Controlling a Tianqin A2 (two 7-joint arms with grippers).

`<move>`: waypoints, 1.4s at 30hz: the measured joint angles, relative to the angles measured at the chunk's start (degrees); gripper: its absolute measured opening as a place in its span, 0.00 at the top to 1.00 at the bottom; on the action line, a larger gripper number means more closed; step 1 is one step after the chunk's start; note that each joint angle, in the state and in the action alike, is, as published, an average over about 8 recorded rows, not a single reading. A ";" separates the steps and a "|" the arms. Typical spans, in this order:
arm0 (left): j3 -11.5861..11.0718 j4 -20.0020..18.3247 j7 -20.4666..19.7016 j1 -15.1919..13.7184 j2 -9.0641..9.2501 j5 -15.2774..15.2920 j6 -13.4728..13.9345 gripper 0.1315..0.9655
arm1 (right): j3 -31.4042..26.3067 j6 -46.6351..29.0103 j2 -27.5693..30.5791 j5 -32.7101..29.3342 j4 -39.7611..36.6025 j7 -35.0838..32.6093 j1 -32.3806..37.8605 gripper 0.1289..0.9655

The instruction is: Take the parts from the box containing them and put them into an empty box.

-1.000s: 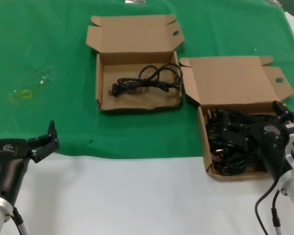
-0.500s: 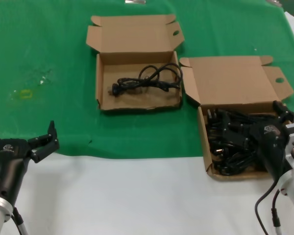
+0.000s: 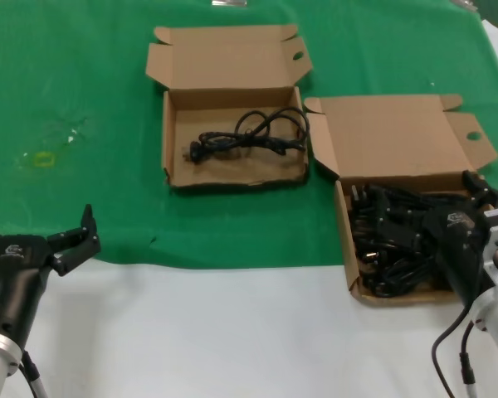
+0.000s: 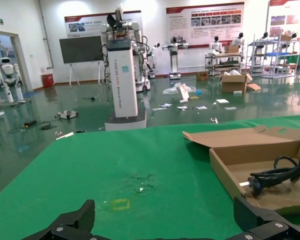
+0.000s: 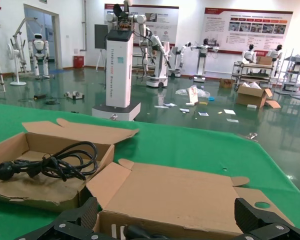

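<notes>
The box containing the parts (image 3: 349, 240) sits at the right with its lid (image 3: 394, 137) folded back, full of tangled black cords (image 3: 390, 245). My right gripper (image 3: 436, 207) hangs open just over that pile; in the right wrist view its fingertips (image 5: 85, 214) straddle the lid (image 5: 180, 192) and a plug (image 5: 135, 232) shows below. The other box (image 3: 173, 133), farther back at centre, holds one looped cord (image 3: 245, 135). My left gripper (image 3: 37, 222) is open and parked at the near left, nothing between its fingers (image 4: 80, 217).
A green cloth (image 3: 75, 75) covers the far part of the table and a bare white strip (image 3: 216, 332) runs along the front. A small yellow mark (image 3: 43, 159) lies on the cloth at the left.
</notes>
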 joint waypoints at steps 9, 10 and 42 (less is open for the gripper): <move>0.00 0.00 0.00 0.00 0.00 0.00 0.00 0.00 | 0.00 0.00 0.00 0.00 0.00 0.00 0.00 0.00; 0.00 0.00 0.00 0.00 0.00 0.00 0.00 0.00 | 0.00 0.00 0.00 0.00 0.00 0.00 0.00 0.00; 0.00 0.00 0.00 0.00 0.00 0.00 0.00 0.00 | 0.00 0.00 0.00 0.00 0.00 0.00 0.00 0.00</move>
